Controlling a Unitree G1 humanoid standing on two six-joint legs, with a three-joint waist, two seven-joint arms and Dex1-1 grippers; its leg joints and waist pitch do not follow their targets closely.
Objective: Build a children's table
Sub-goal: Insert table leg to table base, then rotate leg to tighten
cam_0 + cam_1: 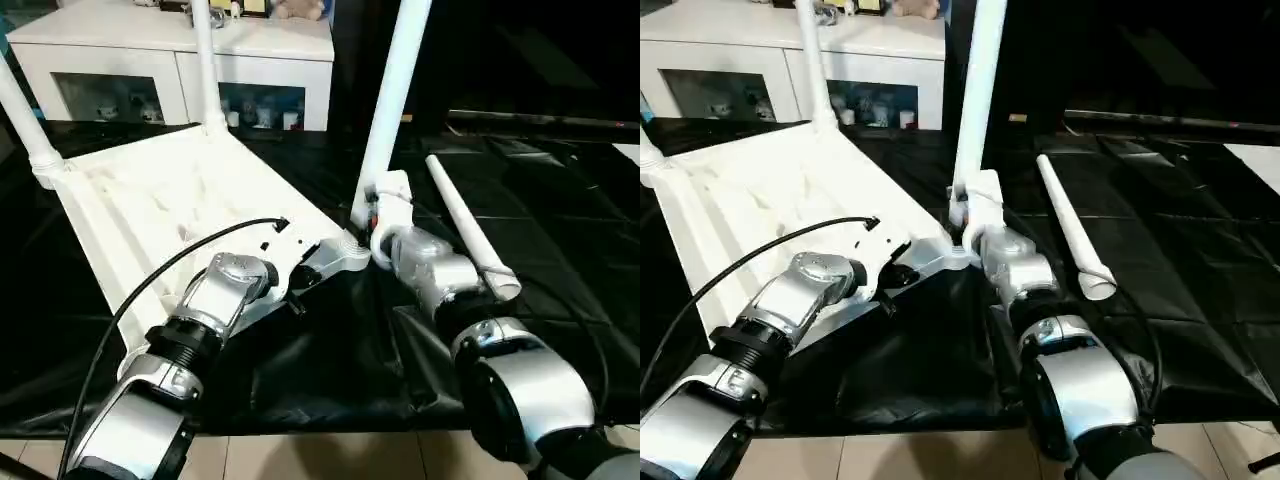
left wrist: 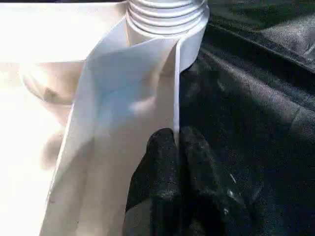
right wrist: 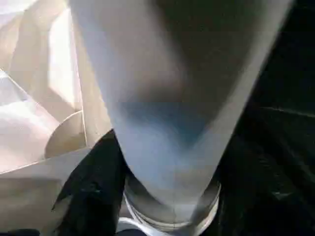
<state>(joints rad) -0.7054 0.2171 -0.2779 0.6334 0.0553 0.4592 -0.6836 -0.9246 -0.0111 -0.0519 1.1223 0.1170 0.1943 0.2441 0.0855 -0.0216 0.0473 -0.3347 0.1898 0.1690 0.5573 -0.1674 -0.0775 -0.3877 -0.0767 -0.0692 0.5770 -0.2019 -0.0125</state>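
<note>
Tabletop (image 1: 170,200) sockets hold three upright legs (image 1: 392,100).

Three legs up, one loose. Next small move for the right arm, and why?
Probably back the right gripper off the near leg, which stands upright in its corner socket, then go for the loose leg lying on the black sheet. The left gripper pinches the tabletop rim, steadying it.
</note>
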